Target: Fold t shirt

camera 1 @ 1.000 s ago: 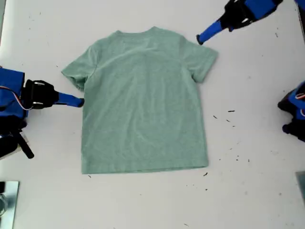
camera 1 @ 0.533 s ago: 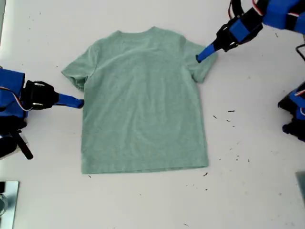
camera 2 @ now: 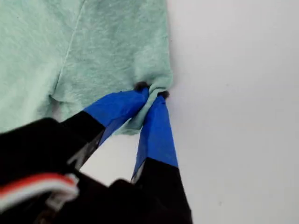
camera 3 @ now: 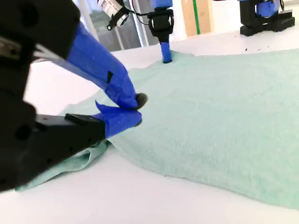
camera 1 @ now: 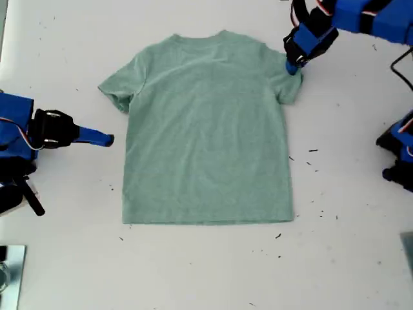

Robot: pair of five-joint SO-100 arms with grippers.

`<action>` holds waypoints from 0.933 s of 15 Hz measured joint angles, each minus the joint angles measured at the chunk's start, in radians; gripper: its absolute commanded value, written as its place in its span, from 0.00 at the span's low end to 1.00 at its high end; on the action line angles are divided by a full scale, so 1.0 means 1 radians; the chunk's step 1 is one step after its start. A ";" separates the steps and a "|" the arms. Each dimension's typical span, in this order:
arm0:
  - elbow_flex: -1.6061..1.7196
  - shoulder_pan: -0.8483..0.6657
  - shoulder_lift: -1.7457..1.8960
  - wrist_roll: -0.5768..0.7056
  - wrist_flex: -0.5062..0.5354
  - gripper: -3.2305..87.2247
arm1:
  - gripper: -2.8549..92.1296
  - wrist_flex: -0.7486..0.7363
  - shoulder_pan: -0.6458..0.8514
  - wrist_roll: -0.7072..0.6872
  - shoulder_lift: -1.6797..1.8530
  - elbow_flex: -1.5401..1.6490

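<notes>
The t shirt [camera 1: 208, 126] is lying flat on the table [camera 1: 348, 258]. My first gripper [camera 2: 152, 93] is pinching its sleeve hem, probably to start a fold. My second gripper [camera 3: 135, 109] is waiting just beside the other sleeve, jaws nearly closed, holding nothing.

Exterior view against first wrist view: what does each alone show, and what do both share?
Exterior only: the whole t shirt lying flat, and my second gripper apart from it. First wrist only: sleeve cloth bunched between the jaws of my first gripper. Both: my first gripper at a sleeve's edge, on the white table.
</notes>
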 measured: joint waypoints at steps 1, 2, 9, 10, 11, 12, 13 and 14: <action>0.000 0.002 0.000 0.000 0.000 0.03 | 0.01 0.067 -0.006 0.002 -0.002 -0.061; 0.000 0.002 0.000 0.000 0.000 0.03 | 0.01 0.147 -0.026 0.009 -0.002 -0.156; 0.000 0.002 0.000 0.000 0.000 0.03 | 0.01 0.207 -0.353 0.264 -0.140 -0.652; 0.000 0.002 0.000 0.000 0.000 0.03 | 0.08 0.112 -0.399 0.314 -0.207 -0.658; 0.000 0.002 0.000 0.000 0.000 0.03 | 0.25 0.031 -0.426 0.360 -0.278 -0.658; 0.000 0.002 0.000 0.000 0.000 0.03 | 0.36 -0.035 -0.436 0.397 -0.344 -0.667; 0.000 0.002 0.000 0.000 0.000 0.03 | 0.35 -0.067 -0.442 0.410 -0.393 -0.696; 0.000 0.002 0.000 0.000 0.000 0.03 | 0.32 -0.072 -0.446 0.419 -0.402 -0.715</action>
